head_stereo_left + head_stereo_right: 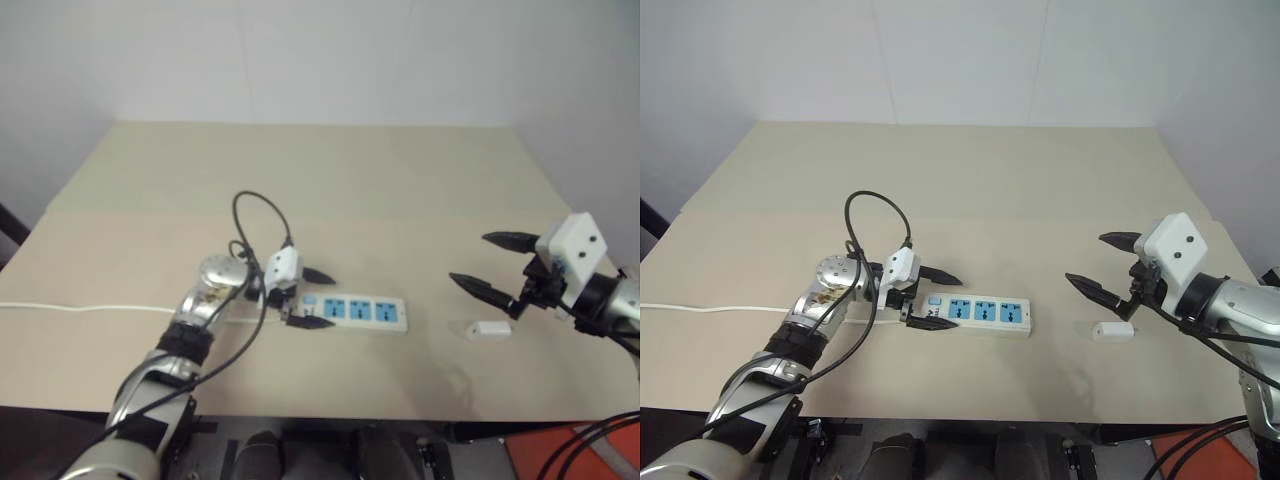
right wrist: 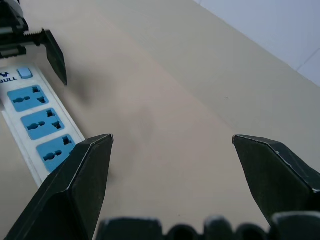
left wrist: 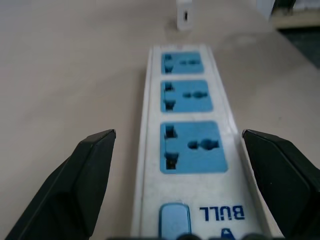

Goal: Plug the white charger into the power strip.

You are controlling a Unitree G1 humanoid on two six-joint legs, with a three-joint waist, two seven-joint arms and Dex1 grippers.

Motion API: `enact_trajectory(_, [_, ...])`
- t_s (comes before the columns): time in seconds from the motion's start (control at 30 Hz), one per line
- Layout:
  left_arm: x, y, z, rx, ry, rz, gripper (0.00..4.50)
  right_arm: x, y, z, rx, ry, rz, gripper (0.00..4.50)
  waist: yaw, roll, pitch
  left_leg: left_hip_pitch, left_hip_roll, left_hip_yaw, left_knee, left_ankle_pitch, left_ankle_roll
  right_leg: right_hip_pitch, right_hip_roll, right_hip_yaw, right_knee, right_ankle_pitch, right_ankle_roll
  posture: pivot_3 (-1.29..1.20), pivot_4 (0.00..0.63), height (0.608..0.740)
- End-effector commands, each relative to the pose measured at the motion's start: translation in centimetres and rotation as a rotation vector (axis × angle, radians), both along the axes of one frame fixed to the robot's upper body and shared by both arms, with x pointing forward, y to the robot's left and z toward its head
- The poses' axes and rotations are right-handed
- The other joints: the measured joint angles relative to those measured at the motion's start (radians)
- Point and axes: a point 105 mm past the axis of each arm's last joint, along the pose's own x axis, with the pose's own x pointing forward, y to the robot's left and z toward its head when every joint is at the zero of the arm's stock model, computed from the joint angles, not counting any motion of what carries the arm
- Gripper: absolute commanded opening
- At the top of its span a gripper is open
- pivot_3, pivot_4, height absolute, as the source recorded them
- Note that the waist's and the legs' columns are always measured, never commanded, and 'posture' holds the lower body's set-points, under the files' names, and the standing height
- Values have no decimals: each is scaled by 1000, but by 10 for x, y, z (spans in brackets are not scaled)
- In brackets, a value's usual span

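While the long flat white plastic power strip [image 1: 360, 312] with three blue socket panels lies flat on the beige tabletop [image 1: 330, 190], its switch end is flanked by the left pincer [image 1: 312, 298], whose two black fingers are spread wide. One finger [image 1: 318, 275] is seen just beyond the far edge of the strip and the other [image 1: 308, 322] at its near edge; in the left wrist view a clear gap of tabletop and strip edge is seen between each finger and the strip, so no grip on it is shown. A thin white cord [image 1: 80, 308] is seen running from the strip's switch end across the tabletop toward the robot's left edge of the scene. The small white rounded plastic charger [image 1: 490, 329] is found lying on the tabletop well apart from the strip, past its socket end on the robot's right. Just above and beside the charger the right pincer [image 1: 500, 268] is held clear of the tabletop, its black fingers likewise spread wide, with nothing between them. No socket of the strip is occupied, and the charger is touched by neither pincer.
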Motion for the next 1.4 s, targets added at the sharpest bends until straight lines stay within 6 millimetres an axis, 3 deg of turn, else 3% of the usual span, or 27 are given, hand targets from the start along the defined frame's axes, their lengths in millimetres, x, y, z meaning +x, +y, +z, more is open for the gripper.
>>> enact_trajectory(0.03, [-1,10,7,-66,5,6,4445,-4,0,15,-4,-49,13,4500,1,0,0,0,0,0,0,0,0,0,0,0,0,0,0,0,150,740])
enact_trajectory(0.3, [-1,29,-10,-6,14,12,4445,-6,1,16,1,-45,18,4500,1,0,0,0,0,0,0,0,0,0,0,0,0,0,0,0,150,740])
enact_trajectory(0.7, [6,8,-27,-24,-12,7,4445,-9,3,22,7,-57,22,4500,9,0,0,0,0,0,0,0,0,1,0,0,-1,0,0,0,150,740])
enact_trajectory(0.9, [-1,4,-31,-22,19,-45,4445,-10,1,22,2,-51,18,4500,3,0,0,0,0,0,0,0,0,0,0,0,-1,0,0,0,150,740])
enact_trajectory(1.07, [-3,7,-33,-19,22,-57,3331,-10,1,25,3,-53,17,4500,3,0,0,0,0,0,0,0,0,1,0,0,0,0,0,0,150,740])
enact_trajectory(1.27, [-2,9,-34,-20,10,-37,3327,-9,-4,22,-6,-32,8,4500,3,0,0,0,0,0,0,0,0,1,0,0,-1,0,0,0,150,740])
enact_trajectory(1.4, [-1,6,-32,-10,4,-26,3327,-5,-18,14,-47,73,-41,4500,3,0,0,0,0,0,0,0,0,1,0,0,0,0,0,0,150,740])
